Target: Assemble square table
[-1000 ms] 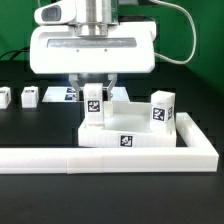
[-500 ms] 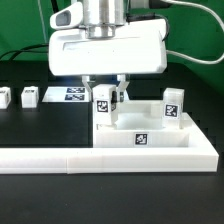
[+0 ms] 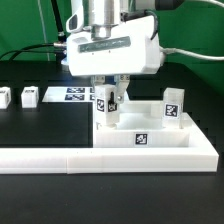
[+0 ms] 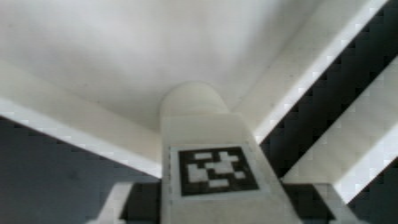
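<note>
Compared with one second ago, the gripper, the leg in it and the slab are all further toward the exterior view's right. Since half a second ago I see only that the wrist has turned; the slab stays where it was.

The jaws are closed on the leg, one finger on each side of its upper part. It stands upright at the slab's corner on the exterior view's left. I cannot tell if its foot sits in the socket. A second leg stands upright at the corner on the right. The slab lies in the inner corner of the rail.

In the wrist view the leg fills the middle, tag toward the camera.

Two loose legs lie on the bench at the exterior view's left, well apart from the slab. The marker board lies between them and the gripper.
</note>
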You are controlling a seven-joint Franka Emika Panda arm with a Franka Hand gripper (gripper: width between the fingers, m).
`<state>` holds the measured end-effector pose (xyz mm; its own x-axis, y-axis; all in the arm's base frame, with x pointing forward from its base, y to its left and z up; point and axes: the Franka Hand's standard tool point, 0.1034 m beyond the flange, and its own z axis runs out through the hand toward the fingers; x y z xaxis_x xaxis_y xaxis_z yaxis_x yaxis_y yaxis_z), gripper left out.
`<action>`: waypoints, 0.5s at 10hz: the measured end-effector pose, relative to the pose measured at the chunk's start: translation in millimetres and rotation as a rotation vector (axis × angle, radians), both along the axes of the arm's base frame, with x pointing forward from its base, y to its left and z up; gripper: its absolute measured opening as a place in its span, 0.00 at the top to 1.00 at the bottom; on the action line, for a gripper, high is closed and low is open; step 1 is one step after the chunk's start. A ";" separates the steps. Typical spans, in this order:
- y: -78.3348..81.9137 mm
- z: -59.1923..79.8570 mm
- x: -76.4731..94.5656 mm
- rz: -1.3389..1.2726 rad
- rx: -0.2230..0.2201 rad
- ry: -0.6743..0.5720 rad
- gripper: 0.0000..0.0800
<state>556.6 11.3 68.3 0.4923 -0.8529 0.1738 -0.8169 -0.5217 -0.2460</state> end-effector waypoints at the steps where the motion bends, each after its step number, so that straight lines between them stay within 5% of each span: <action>1: -0.3 0.2 0.1 -0.030 0.010 -0.001 0.64; 2: -0.7 0.5 0.2 -0.038 0.012 -0.002 0.63; 4: -2.8 0.6 0.1 0.041 -0.014 -0.001 0.33; 5: -9.9 2.2 0.9 0.117 -0.039 -0.002 0.33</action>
